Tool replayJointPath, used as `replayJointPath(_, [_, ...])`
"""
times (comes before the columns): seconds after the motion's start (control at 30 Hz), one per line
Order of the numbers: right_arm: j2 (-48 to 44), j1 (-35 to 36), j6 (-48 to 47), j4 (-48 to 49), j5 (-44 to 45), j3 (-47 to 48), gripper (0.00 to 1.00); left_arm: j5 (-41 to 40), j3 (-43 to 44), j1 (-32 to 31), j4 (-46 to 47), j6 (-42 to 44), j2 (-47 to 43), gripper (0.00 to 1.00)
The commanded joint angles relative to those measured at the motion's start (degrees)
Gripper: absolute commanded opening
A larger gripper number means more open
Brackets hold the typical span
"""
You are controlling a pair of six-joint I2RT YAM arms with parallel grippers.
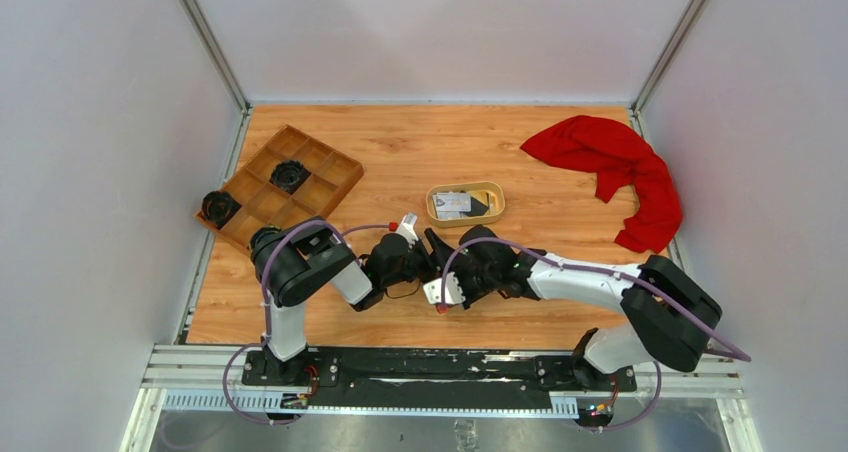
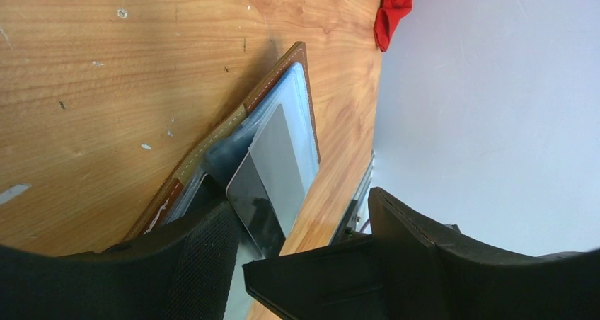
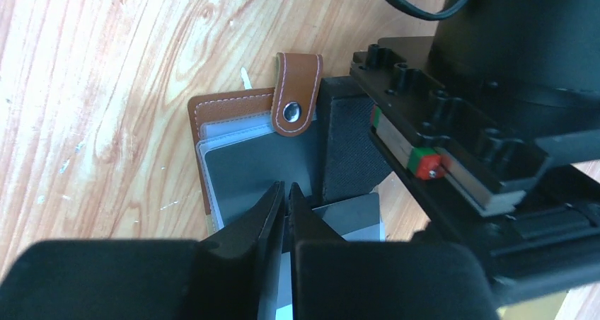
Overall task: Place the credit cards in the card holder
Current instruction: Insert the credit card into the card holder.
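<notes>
The brown card holder (image 3: pixel 230 107) lies open on the table, its snap strap (image 3: pixel 297 86) folded over. In the left wrist view its brown cover (image 2: pixel 212 139) tilts up with grey pockets showing. My left gripper (image 2: pixel 240 267) is part open around the holder's near edge; its textured pad (image 3: pixel 347 157) presses on the inside. My right gripper (image 3: pixel 286 192) is shut on a grey credit card (image 3: pixel 354 217), held edge-on. That card (image 2: pixel 272 168) sits partly in a pocket. In the top view both grippers, left (image 1: pixel 420 264) and right (image 1: pixel 445 257), meet and hide the holder. More cards (image 1: pixel 455 204) lie in the oval dish.
The oval tan dish (image 1: pixel 497 192) stands just behind the grippers. A wooden compartment tray (image 1: pixel 320 177) with two black round parts is at the back left. A red cloth (image 1: pixel 615 162) lies at the back right. White walls close in both sides.
</notes>
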Motion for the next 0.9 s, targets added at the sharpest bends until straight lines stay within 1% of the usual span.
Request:
replayJointPath(0.0, [1.3, 2.2, -1.9, 1.7, 4.9, -1.3, 0.10, -0.1, -1.8, -0.3, -3.9, 0.8, 2.3, 0.71])
replayJointPath(0.4, [2.9, 3.4, -4.6, 0.0, 12.2, -0.6, 0.08, 0.4, -2.0, 0.1, -3.7, 1.0, 2.6, 0.71])
replayJointPath(0.67, [2.5, 3.0, -5.9, -2.8, 15.8, 0.3, 0.07, 0.9, -2.0, 0.6, -3.8, 1.2, 2.9, 0.72])
replayJointPath(0.87, [3.0, 1.8, -4.9, -3.8, 18.2, 1.3, 0.06, 1.1, -1.8, 0.9, -4.0, 1.3, 2.8, 0.72])
